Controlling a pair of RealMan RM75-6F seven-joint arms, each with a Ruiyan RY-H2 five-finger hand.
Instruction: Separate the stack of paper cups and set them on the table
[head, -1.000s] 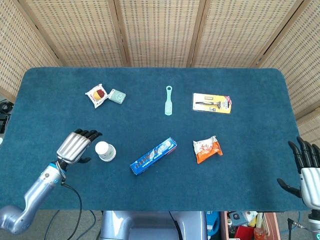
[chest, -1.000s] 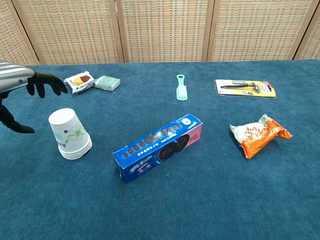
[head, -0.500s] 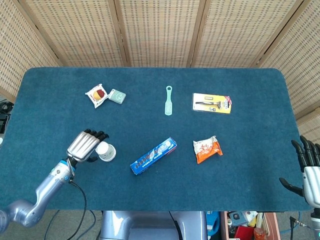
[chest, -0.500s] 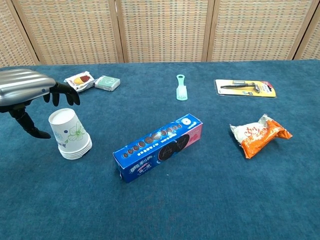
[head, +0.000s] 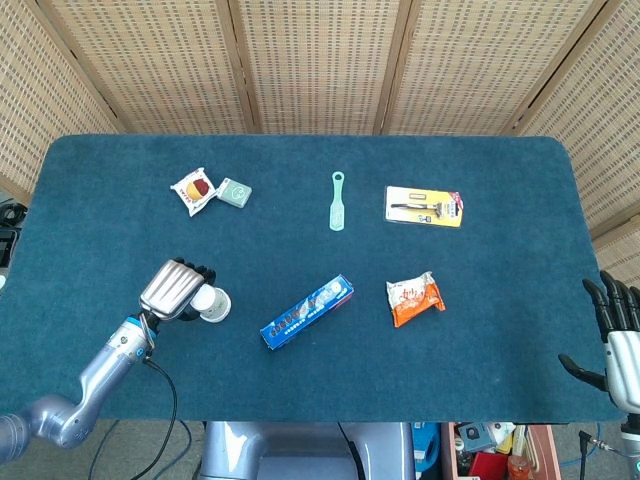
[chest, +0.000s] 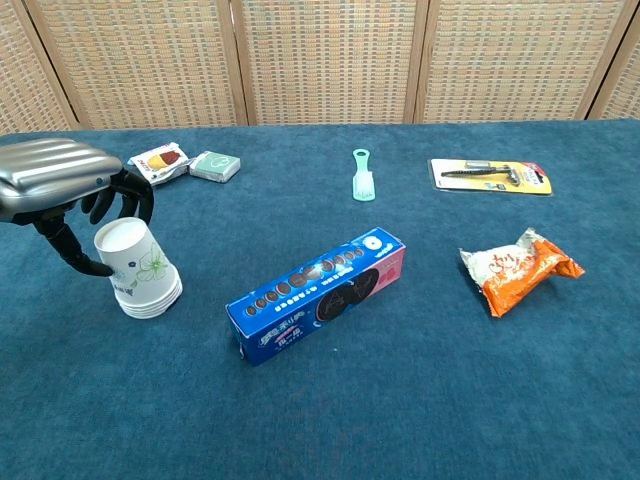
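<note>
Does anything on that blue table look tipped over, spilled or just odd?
Nothing is spilled or damaged. The cup stack stands upside down and leans slightly, with the left robot hand curled around its top. The biscuit box lies askew.

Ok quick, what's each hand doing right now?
Left hand: fingers around the top of the cup stack; firm grip cannot be told.
Right hand: open, holding nothing.

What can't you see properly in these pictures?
- How many cups are in the cup stack: the rims are too close together in the chest view, and the head view only shows the top.
- Whether the left hand really grips the stack: its fingers curl behind it.
- The right hand: the head view's edge cuts it off, and the chest view misses it.
- The words on the small green box: too small.
</note>
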